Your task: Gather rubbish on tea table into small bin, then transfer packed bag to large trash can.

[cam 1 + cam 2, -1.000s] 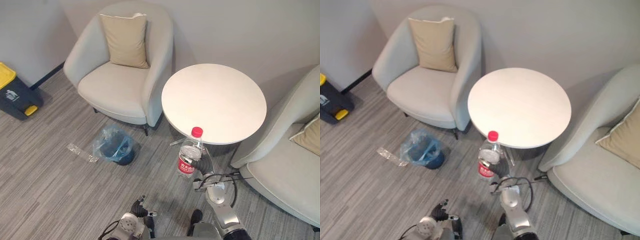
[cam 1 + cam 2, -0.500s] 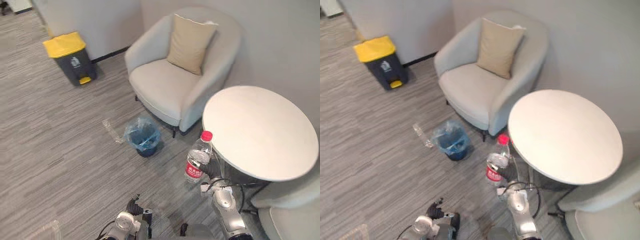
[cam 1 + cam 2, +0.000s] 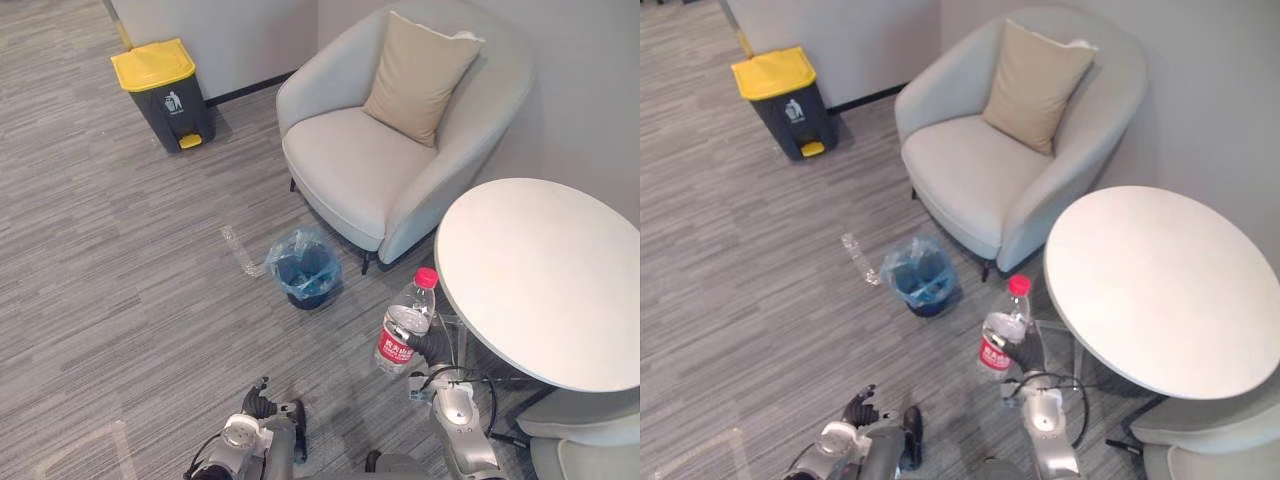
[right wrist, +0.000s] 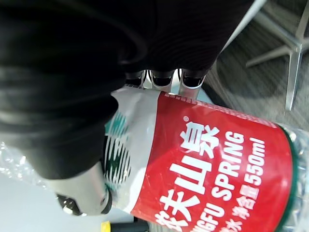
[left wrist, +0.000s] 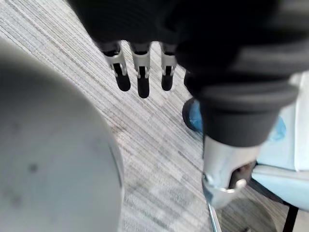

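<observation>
My right hand (image 3: pixel 430 348) was curled round the bottle (image 3: pixel 404 330) beside the edge of the table (image 3: pixel 540 270) — gathering step — next, I judged, carrying it over the small bin (image 3: pixel 292 282).

Grey striped carpet (image 3: pixel 120 260), pale armchair (image 3: pixel 350 165) with tan cushion (image 3: pixel 420 65) against a light wall (image 3: pixel 590 100)

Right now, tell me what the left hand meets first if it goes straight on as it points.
Likely the grey striped carpet: the left hand aims its straight fingers at it, the blue-bagged small bin off to one side.
</observation>
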Robot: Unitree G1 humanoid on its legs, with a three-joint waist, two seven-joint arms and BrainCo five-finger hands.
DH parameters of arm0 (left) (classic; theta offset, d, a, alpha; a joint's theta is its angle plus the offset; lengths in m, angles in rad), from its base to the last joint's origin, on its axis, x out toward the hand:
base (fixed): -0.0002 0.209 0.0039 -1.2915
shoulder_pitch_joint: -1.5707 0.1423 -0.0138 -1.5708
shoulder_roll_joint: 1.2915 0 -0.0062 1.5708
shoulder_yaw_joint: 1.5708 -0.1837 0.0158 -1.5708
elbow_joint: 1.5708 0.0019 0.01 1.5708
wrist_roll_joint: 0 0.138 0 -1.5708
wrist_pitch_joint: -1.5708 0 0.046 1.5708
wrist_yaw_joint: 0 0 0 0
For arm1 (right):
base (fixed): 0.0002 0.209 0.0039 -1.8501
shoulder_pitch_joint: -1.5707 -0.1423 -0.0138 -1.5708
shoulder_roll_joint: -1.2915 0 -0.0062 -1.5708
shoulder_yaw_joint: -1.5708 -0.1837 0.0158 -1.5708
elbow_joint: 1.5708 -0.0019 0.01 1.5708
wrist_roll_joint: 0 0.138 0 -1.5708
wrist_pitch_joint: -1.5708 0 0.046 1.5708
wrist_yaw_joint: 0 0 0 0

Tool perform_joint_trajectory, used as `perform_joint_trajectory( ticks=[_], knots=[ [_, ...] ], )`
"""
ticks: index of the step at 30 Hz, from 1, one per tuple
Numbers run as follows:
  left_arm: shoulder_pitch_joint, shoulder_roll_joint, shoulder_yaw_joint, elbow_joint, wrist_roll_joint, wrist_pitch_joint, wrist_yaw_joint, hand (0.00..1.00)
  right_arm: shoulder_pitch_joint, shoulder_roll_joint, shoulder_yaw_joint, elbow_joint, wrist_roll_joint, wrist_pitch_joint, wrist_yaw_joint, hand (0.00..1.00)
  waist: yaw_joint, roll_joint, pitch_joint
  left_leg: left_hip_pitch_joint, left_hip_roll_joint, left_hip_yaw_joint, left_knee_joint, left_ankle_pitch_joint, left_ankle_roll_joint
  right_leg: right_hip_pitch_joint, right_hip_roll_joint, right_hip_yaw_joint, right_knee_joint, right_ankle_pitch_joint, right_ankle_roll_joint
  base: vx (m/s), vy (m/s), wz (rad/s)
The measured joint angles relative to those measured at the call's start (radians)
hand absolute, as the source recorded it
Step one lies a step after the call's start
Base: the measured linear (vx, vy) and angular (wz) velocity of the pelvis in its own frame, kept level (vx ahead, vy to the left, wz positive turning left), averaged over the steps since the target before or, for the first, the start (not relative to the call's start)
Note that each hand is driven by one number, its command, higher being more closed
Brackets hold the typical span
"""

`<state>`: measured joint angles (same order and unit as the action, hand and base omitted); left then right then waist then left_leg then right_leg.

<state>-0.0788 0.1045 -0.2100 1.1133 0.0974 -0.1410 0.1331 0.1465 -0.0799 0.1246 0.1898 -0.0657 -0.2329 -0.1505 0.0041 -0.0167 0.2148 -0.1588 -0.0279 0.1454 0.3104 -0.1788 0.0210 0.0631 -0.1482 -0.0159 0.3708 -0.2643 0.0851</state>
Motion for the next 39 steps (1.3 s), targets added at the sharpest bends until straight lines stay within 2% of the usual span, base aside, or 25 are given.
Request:
perform_joint_trajectory(
  ticks=[2,3,4,5,8,9,10,11,12,13,15,16,18,19,20,22,23,24,25,26,27,28,30,34,39],
  knots=[
    [0.001,0.013,-0.056,0.009,0.015,0.002,0.001,0.00,0.001,0.002,0.016,0.000,-0.003,0.000,0.009,1.00,-0.011,-0.005,0.002,0.096,-0.011,0.009,-0.051,-0.005,0.010,-0.128,-0.014,0.041,0.332,0.038,0.034,0.27,0.108,-0.12],
    [0.002,0.016,-0.067,0.010,0.020,0.002,0.001,0.00,0.002,0.002,0.020,0.000,-0.003,0.000,0.012,1.00,-0.018,-0.006,0.002,0.112,-0.011,0.007,-0.056,-0.008,0.013,-0.144,-0.016,0.043,0.382,0.030,0.031,0.27,0.048,0.10],
    [0.002,0.021,-0.079,0.019,0.019,0.002,0.003,0.00,-0.001,0.001,0.028,0.001,-0.005,0.000,0.013,1.00,-0.021,-0.007,-0.001,0.151,-0.011,0.002,-0.072,-0.007,0.015,-0.187,-0.017,0.026,0.446,0.004,0.012,0.26,0.016,0.11],
    [0.002,0.021,-0.078,0.019,0.019,0.005,0.011,0.00,-0.012,0.000,0.036,0.010,-0.006,0.000,0.015,1.00,-0.022,-0.007,-0.001,0.174,-0.004,-0.004,-0.083,-0.007,0.015,-0.217,-0.008,0.012,0.442,-0.024,0.000,0.25,-0.002,0.08],
    [0.005,0.015,-0.046,0.021,0.012,0.020,0.019,0.00,-0.035,-0.001,0.037,0.053,-0.005,-0.001,0.019,1.00,-0.026,-0.003,0.001,0.200,0.023,-0.028,-0.089,-0.007,0.015,-0.252,0.026,-0.014,0.329,-0.048,-0.015,0.18,-0.078,0.23],
    [0.008,0.016,-0.040,0.021,0.003,0.020,0.020,0.00,-0.042,-0.001,0.037,0.070,-0.005,0.001,0.022,1.00,-0.027,0.002,0.004,0.214,0.042,-0.048,-0.100,-0.006,0.014,-0.259,0.052,-0.015,0.215,-0.043,-0.018,0.20,-0.156,0.41],
    [0.014,0.018,-0.031,0.022,-0.006,0.020,0.019,0.00,-0.039,0.001,0.037,0.070,-0.004,0.001,0.023,1.00,-0.029,-0.004,0.001,0.216,0.050,-0.068,-0.103,-0.005,0.005,-0.257,0.072,-0.007,0.031,0.029,-0.015,0.24,-0.191,0.44],
    [0.017,0.020,-0.027,0.023,-0.008,0.020,0.018,0.00,-0.037,0.002,0.037,0.070,-0.002,0.001,0.023,1.00,-0.029,-0.011,-0.003,0.215,0.047,-0.073,-0.103,-0.004,0.004,-0.250,0.071,-0.003,-0.026,0.070,-0.014,0.21,-0.192,0.64],
    [0.016,0.010,-0.002,0.035,-0.012,0.022,0.020,0.00,-0.027,-0.007,0.037,0.072,-0.001,0.000,0.023,1.00,-0.031,-0.018,-0.014,0.227,0.030,-0.123,-0.096,-0.041,-0.060,-0.253,0.061,0.002,-0.090,0.232,-0.045,0.18,-0.177,0.42],
    [0.017,0.001,0.005,0.041,-0.012,0.023,0.019,0.00,-0.032,-0.013,0.038,0.078,-0.001,0.003,0.024,1.00,-0.031,-0.006,-0.015,0.230,0.043,-0.128,-0.098,-0.043,-0.064,-0.248,0.069,-0.006,-0.087,0.235,-0.048,0.22,-0.208,0.44],
    [0.031,-0.021,0.028,0.046,-0.010,0.020,0.019,0.00,-0.025,-0.029,0.037,0.080,0.001,0.008,0.024,1.00,-0.031,0.037,-0.032,0.228,0.087,-0.153,-0.100,-0.050,-0.078,-0.201,0.104,-0.036,-0.163,0.237,-0.059,0.21,-0.190,0.18],
    [0.031,-0.023,0.030,0.048,-0.010,0.021,0.018,0.00,-0.022,-0.031,0.036,0.080,0.002,0.008,0.024,1.00,-0.034,0.042,-0.033,0.227,0.096,-0.164,-0.100,-0.052,-0.080,-0.189,0.114,-0.047,-0.180,0.240,-0.064,0.17,-0.182,0.39],
    [0.031,-0.023,0.036,0.048,-0.003,0.022,0.016,0.00,-0.009,-0.031,0.034,0.080,0.010,0.008,0.024,1.00,-0.043,0.040,-0.030,0.211,0.115,-0.186,-0.081,-0.043,-0.099,-0.149,0.125,-0.086,-0.222,0.238,-0.076,0.09,-0.124,0.58],
    [0.027,-0.023,0.038,0.040,0.002,0.021,0.017,0.00,-0.002,-0.031,0.035,0.080,0.024,0.008,0.024,1.00,-0.043,0.029,-0.023,0.181,0.119,-0.186,-0.004,-0.043,-0.106,-0.124,0.125,-0.105,-0.248,0.223,-0.074,0.04,-0.095,0.67],
    [0.018,-0.022,0.039,0.031,0.001,0.021,0.017,0.00,0.002,-0.030,0.036,0.081,0.027,0.008,0.024,1.00,-0.038,0.023,-0.015,0.130,0.125,-0.182,0.114,-0.041,-0.109,-0.094,0.122,-0.126,-0.270,0.223,-0.076,0.03,-0.072,0.60],
    [0.015,-0.019,0.043,0.019,-0.001,0.021,0.018,0.00,0.003,-0.037,0.041,0.094,0.028,0.008,0.025,1.00,-0.019,0.018,-0.011,0.085,0.133,-0.157,0.215,-0.036,-0.131,-0.058,0.117,-0.130,-0.291,0.226,-0.086,0.03,-0.007,0.14],
    [0.015,-0.027,0.049,0.018,-0.003,0.020,0.019,0.00,0.003,-0.037,0.043,0.104,0.027,0.008,0.025,1.00,-0.007,0.022,-0.013,0.088,0.142,-0.141,0.186,-0.054,-0.120,-0.046,0.117,-0.130,-0.300,0.225,-0.087,0.04,0.024,-0.05],
    [0.016,-0.030,0.049,0.018,-0.003,0.020,0.018,0.00,0.004,-0.038,0.043,0.105,0.027,0.008,0.025,1.00,-0.007,0.028,-0.015,0.089,0.143,-0.142,0.157,-0.054,-0.118,-0.043,0.117,-0.130,-0.304,0.226,-0.085,0.04,0.088,-0.02],
    [0.018,-0.035,0.049,0.018,-0.007,0.021,0.019,0.00,0.003,-0.040,0.038,0.105,0.027,0.008,0.024,1.00,-0.008,0.037,-0.016,0.090,0.142,-0.147,0.055,-0.044,-0.107,-0.044,0.114,-0.129,-0.309,0.228,-0.077,0.06,0.142,0.06],
    [0.018,-0.033,0.049,0.016,-0.011,0.021,0.018,0.00,0.002,-0.042,0.033,0.108,0.027,0.008,0.023,1.00,-0.007,0.044,-0.015,0.091,0.139,-0.165,-0.039,-0.001,-0.122,-0.045,0.115,-0.129,-0.309,0.233,-0.066,0.08,0.174,0.01],
    [0.016,-0.029,0.049,0.016,-0.011,0.021,0.020,0.00,-0.001,-0.041,0.034,0.116,0.027,0.009,0.022,1.00,-0.005,0.040,-0.016,0.102,0.131,-0.163,-0.056,0.007,-0.123,-0.045,0.109,-0.120,-0.309,0.235,-0.063,0.10,0.160,-0.01],
    [0.018,-0.018,0.041,0.018,-0.011,0.022,0.020,0.00,0.001,-0.038,0.037,0.124,0.026,0.012,0.023,1.00,-0.001,0.020,-0.018,0.123,0.107,-0.160,-0.089,0.024,-0.112,-0.045,0.093,-0.116,-0.320,0.241,-0.049,0.10,0.148,-0.04],
    [0.014,-0.003,0.032,0.018,-0.011,0.023,0.020,0.00,-0.001,-0.034,0.038,0.144,0.025,0.013,0.028,1.00,-0.002,0.006,-0.018,0.124,0.087,-0.153,-0.094,0.023,-0.109,-0.044,0.076,-0.113,-0.331,0.247,-0.037,0.10,0.141,0.01],
    [0.014,0.000,0.014,0.017,-0.009,0.023,0.019,0.00,-0.004,-0.035,0.038,0.156,0.003,0.020,0.031,1.00,0.000,0.008,-0.018,0.135,0.037,-0.176,-0.100,0.031,-0.095,-0.019,0.034,-0.120,-0.353,0.250,-0.025,0.08,0.105,0.12],
    [0.015,0.005,-0.023,0.018,-0.009,0.021,0.018,0.00,-0.015,-0.034,0.036,0.226,-0.026,0.024,0.021,1.00,0.003,0.005,-0.027,0.145,0.020,-0.223,-0.124,0.045,-0.073,0.010,0.029,-0.152,-0.375,0.249,-0.023,0.02,0.005,0.23]
  ],
)
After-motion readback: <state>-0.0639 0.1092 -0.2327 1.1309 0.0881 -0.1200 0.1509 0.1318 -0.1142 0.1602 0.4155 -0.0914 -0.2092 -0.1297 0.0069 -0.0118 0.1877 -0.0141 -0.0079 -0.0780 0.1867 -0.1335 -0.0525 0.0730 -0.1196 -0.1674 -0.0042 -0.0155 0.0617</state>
